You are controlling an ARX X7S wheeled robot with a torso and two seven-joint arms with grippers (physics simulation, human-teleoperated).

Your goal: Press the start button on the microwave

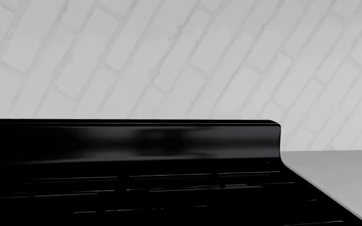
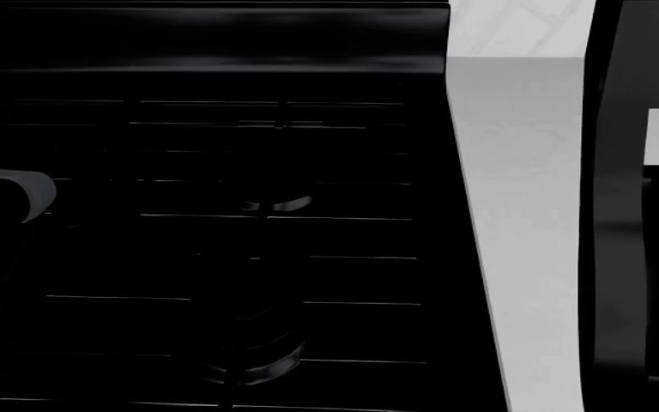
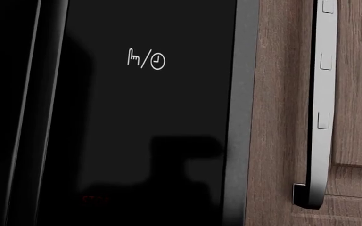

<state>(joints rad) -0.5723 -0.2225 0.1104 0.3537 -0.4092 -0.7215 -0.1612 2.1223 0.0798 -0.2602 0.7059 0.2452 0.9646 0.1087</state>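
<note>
My right wrist camera is filled by the microwave's glossy black control panel [image 3: 149,117], hand-and-clock icon [image 3: 146,60] upper left of centre, cabinet handle [image 3: 322,103] at right. I cannot see either pincer, so I cannot tell their state.

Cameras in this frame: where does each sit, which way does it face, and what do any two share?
Left wrist: low over the black stove, facing its back panel and a brick wall; no gripper visible.
Head: looking down on the stove and grey counter; dark arm shapes at the edges.
Right wrist: close to the microwave's black control panel, wood cabinet with metal handle beside; no gripper.
Shared: left wrist and head both show stove and counter.
</note>
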